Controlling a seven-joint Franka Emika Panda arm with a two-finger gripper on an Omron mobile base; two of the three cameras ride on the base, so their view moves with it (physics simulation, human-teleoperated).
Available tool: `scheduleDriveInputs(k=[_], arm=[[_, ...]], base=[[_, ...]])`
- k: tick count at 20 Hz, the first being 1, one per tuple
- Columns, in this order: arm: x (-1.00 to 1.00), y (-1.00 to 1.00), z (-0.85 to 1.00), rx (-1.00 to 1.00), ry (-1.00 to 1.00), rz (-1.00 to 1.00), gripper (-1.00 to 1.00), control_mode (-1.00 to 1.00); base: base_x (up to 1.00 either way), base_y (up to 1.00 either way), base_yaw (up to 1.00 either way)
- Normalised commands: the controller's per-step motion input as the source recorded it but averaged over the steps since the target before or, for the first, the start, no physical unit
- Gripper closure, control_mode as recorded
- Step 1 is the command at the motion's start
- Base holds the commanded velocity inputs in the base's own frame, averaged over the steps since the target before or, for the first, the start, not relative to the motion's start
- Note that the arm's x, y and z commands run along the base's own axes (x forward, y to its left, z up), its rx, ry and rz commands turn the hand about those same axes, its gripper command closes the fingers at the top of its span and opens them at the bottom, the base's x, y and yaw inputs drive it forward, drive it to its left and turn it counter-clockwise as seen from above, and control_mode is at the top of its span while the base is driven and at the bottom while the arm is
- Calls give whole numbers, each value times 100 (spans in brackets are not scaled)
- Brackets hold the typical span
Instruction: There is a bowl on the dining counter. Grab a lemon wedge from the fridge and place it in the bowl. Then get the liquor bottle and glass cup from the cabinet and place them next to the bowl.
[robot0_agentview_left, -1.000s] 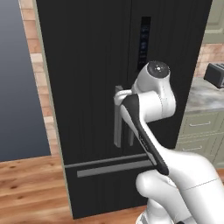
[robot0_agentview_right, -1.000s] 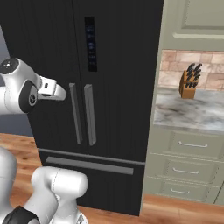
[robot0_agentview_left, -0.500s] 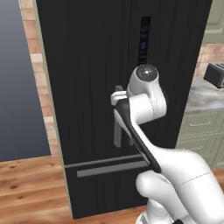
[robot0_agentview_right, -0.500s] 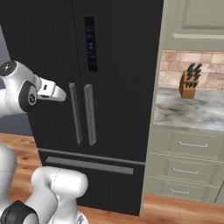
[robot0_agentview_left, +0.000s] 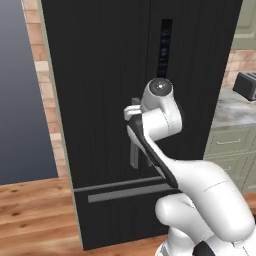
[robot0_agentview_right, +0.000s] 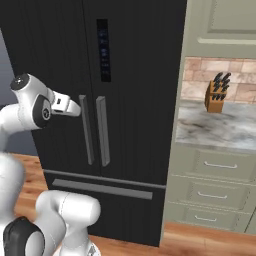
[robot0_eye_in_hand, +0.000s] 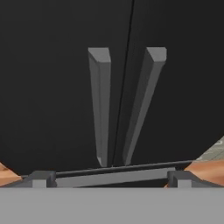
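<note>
The black double-door fridge stands with both doors shut. Its two long grey handles run side by side down the middle seam. My gripper hovers in front of the two handles near their upper ends, a short gap away and touching nothing. In the hand view the jaws stand wide open, one fingertip at each bottom corner, with both handles between them further off. In the left base view my arm covers most of the hand. The lemon wedge, bowl, liquor bottle and glass cup are out of view.
Right of the fridge is a marble counter over sage-green drawers, with a knife block against the brick wall. A dark toaster sits on that counter. The floor is wood.
My arm's upper joint has swung a little left in the left base view, and the hand has dropped slightly in front of the two handles. The jaws stay open.
</note>
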Motion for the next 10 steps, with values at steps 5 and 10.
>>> scheduleDriveInputs(k=[5,10], arm=[[46,0,-20,0,0,0,-100,-100],[49,0,-21,0,0,0,-100,-100]], base=[[0,0,0],[0,0,0]])
